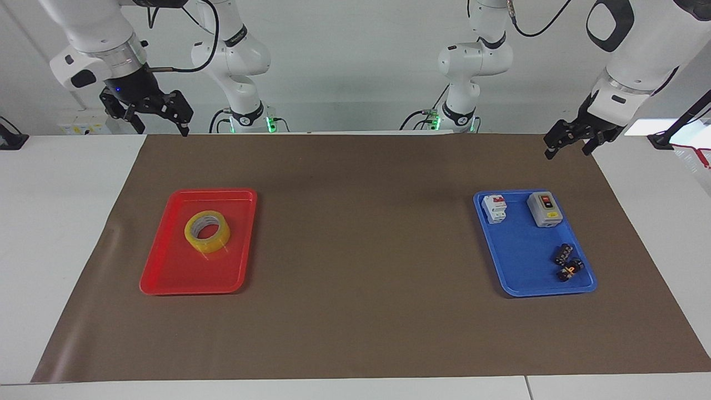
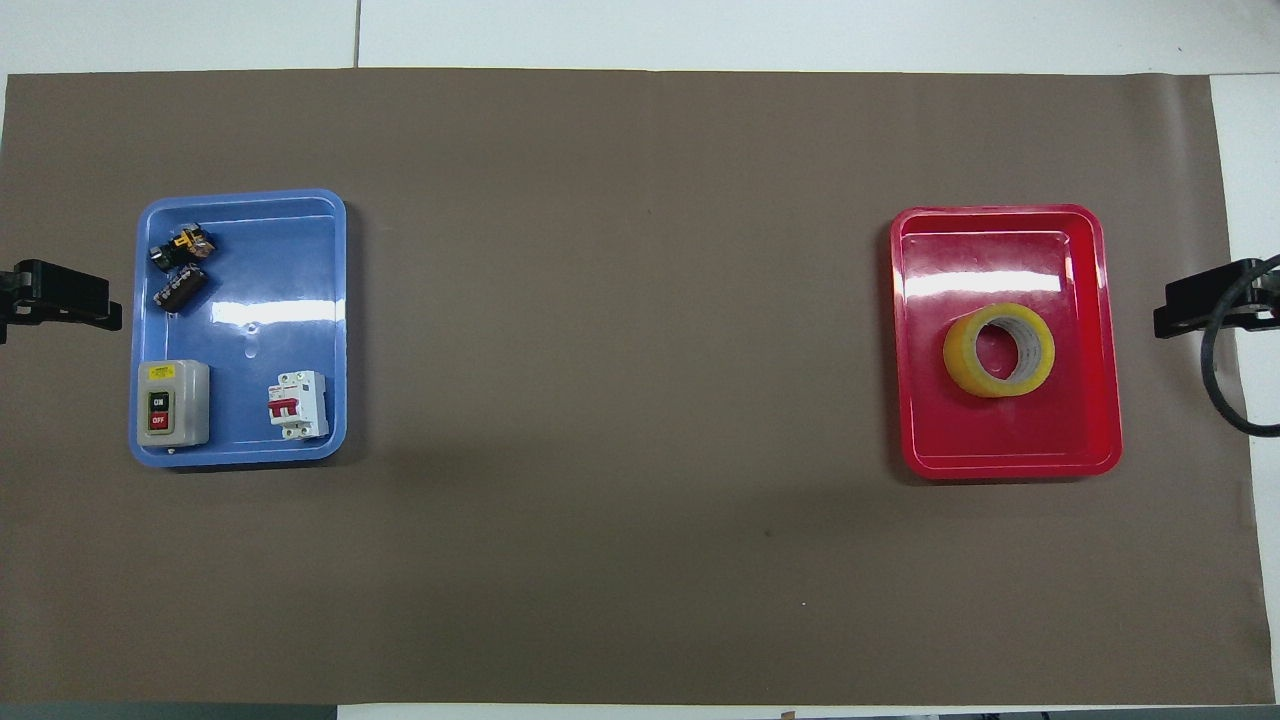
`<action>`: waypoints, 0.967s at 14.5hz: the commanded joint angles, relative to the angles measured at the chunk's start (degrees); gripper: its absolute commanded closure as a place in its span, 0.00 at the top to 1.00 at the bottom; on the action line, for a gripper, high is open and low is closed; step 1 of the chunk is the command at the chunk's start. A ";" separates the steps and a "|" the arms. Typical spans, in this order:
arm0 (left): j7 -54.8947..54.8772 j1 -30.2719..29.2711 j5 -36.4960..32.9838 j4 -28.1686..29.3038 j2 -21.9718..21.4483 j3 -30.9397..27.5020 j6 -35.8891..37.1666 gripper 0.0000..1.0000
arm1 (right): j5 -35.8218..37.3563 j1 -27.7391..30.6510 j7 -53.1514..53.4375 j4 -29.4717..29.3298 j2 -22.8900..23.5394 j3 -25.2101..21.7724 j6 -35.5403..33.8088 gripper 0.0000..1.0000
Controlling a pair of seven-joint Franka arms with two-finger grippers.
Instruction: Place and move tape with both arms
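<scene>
Right tool [image 1: 157, 118] up in the air over the mat's corner at the right arm's end, fingers spread, gripping nothing, touching nothing. Left tool [image 1: 569, 143] likewise raised over the mat's edge at the left arm's end, released and bare. From overhead, only dark tips poking in at the frame's sides: left tool [image 2: 62, 297], right tool [image 2: 1210, 296], the rest cut off

Under the right tool, nearer the worktop's middle: red tray [image 1: 166, 266] flat on the brown mat [image 1: 361, 233], with the tape [image 1: 207, 230] lying on its side in the half of the tray nearer the robots, hole facing up, clear of every rim. Well apart from both tools

Toward the left arm's end: blue tray [image 1: 522, 261] holding a grey switch box [image 1: 544, 209] and a white breaker [image 1: 494, 208] along the rim nearer the robots, plus two small dark parts [image 1: 566, 264] at the corner farther out, too small to make out

Wide bare stretch of mat between the two trays, and a broad band between the trays and the mat's edge farthest from the robots. White worktop [image 1: 61, 222] showing past the mat at both ends
</scene>
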State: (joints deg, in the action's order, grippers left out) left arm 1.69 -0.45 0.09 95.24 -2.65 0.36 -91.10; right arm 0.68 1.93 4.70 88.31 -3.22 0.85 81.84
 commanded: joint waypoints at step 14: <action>-0.55 -0.16 1.14 -0.14 0.02 -0.01 0.92 1.00 | 0.38 0.45 -2.59 -0.16 -0.04 0.29 -0.63 1.00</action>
State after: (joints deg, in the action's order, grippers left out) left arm 1.69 -0.45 0.09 95.24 -2.65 0.36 -91.10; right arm 1.20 1.89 3.51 88.31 -3.22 0.89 81.34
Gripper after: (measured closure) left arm 0.000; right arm 0.000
